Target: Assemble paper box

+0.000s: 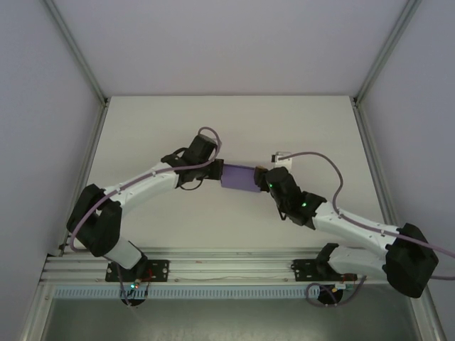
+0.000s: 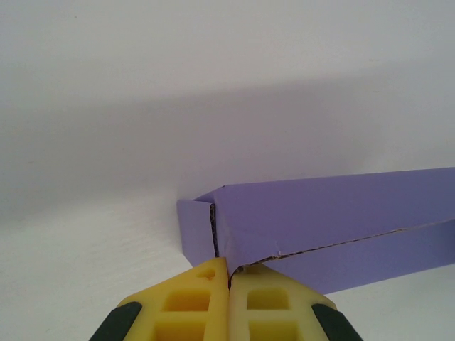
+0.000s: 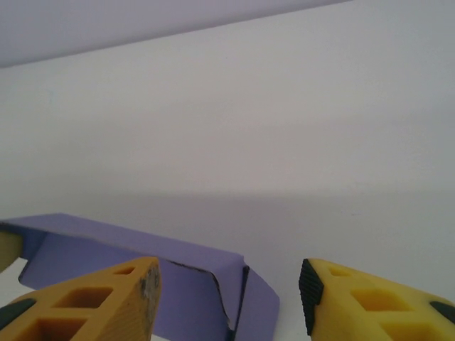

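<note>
Paper box is at mid-worktop: purple, btwn the two arms, long side running left-right in the top cam. Left pincer is on the box's left end and right pincer is at its right end, both arms reaching in from the near edge twd each other. Resting on the worktop or just lifted off it? Can't tell.

Left wrist cam: left pincer is clamped tight, yellow fingers pressed together w/ no gap. A thin card edge of the paper box runs straight into the seam btwn them, so it's pinching the box by its card at the corner. The box stretches off to the right of that view, w/ a raw cut edge showing along the long fold and a small flap sticking out at the left end.

Right wrist cam: right pincer stands wide, fingers well apart, gripping nothing. The end corner of the paper box sits in the gap, closer to the right-hand finger. Touching it or not, can't tell.
</note>
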Motion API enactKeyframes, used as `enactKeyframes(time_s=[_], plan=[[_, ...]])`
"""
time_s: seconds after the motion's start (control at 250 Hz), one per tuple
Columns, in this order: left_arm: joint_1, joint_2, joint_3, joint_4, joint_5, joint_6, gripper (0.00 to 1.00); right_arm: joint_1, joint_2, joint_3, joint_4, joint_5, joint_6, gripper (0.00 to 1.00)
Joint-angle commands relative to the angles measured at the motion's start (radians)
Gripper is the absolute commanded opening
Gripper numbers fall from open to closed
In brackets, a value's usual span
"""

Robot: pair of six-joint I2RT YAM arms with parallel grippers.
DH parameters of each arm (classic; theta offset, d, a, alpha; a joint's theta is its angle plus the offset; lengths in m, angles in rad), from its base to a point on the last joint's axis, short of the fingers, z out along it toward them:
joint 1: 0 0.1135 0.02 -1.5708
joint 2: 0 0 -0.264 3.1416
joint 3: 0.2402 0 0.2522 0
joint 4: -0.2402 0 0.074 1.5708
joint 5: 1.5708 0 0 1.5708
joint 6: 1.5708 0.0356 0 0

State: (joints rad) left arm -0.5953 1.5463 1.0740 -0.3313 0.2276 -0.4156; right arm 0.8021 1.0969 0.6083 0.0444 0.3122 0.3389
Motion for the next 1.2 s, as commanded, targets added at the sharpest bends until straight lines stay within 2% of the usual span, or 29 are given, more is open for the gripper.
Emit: enactKeyframes(time_s=[0.0, 0.28, 0.811, 1.199], plan=[[-0.012, 0.039, 0.024, -0.087, -0.003, 0.02, 0.0, -0.02, -0.016, 0.046, 0.01, 0.003, 0.007, 0.56], [-0.018, 0.053, 0.035, -0.092, 0.0, 0.015, 0.0, -0.076, 0.078, 0.128, -0.082, 0.001, 0.065, 0.55], [-0.018, 0.047, 0.049, -0.104, -0.005, 0.04, 0.0, -0.105, 0.173, 0.075, -0.142, -0.042, 0.206, 0.49], [-0.02, 0.04, 0.079, -0.114, 0.006, 0.054, 0.0, -0.104, 0.174, -0.015, -0.131, -0.135, 0.312, 0.44]])
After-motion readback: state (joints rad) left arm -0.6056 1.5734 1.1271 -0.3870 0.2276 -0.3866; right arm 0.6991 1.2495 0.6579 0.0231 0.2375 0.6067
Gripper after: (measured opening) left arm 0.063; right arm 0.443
